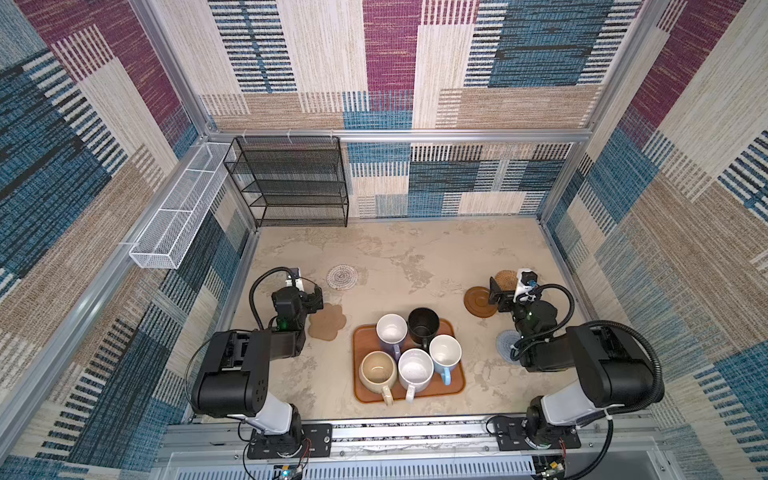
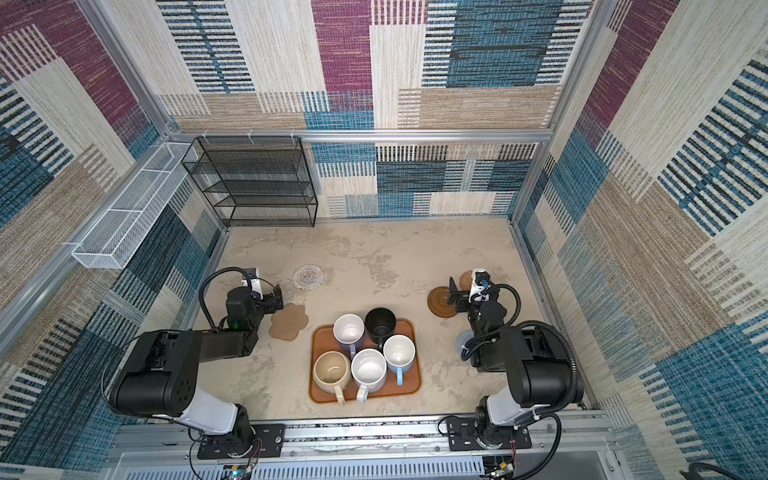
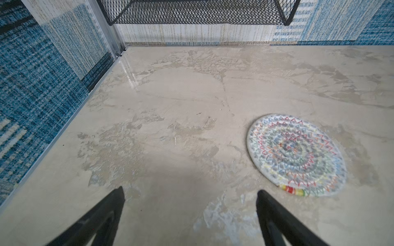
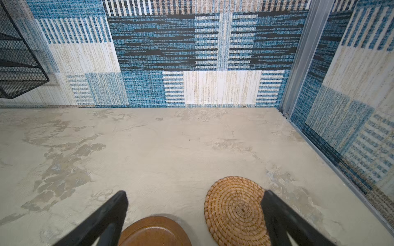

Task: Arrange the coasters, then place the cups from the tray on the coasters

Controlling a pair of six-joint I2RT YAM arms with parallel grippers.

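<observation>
1. The left pincer is spread wide and empty; the grey woven coaster lies just ahead.
2. The right pincer is released, over the wooden disc and rattan coaster.
3. The cups stand on the tray, between both.

Robot lab enclosure: aluminium frame, patterned wall panels, base rail.

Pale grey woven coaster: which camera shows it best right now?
The left wrist view: the pale grey woven coaster lies whole and large there, its coloured zigzag stitching plain. Both top views show the coaster whole but small. The right wrist view misses it.
</observation>
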